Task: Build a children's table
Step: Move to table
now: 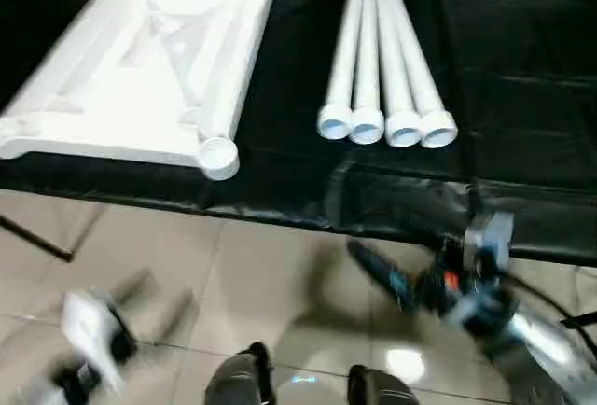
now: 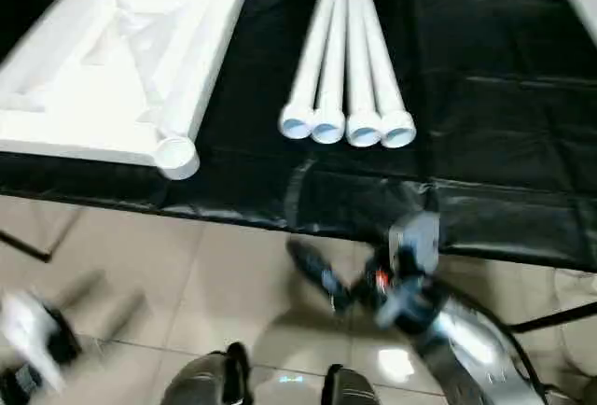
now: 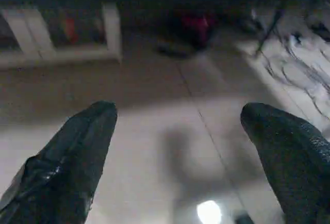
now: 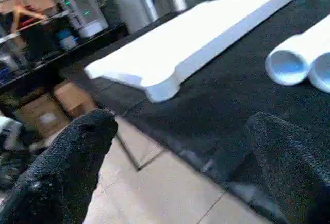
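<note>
Writing is legible nowhere; table top [image 1: 140,64] beside four legs [image 1: 387,69], left gripper [image 3: 178,146] and right gripper [image 4: 180,157] spread, empty.

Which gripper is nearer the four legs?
Right. The right gripper is just below the legs, off the table edge; the left gripper is far left, low over the floor.

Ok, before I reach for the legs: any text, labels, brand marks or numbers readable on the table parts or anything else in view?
None can be read.
Table top: plain white, no marking visible.
Four legs: plain white, no label visible.
Black work surface: no print visible.
Right gripper: coloured patches on the wrist behind it, too blurred to read as text.
Shelf items in the right wrist view: too blurred to read.
</note>
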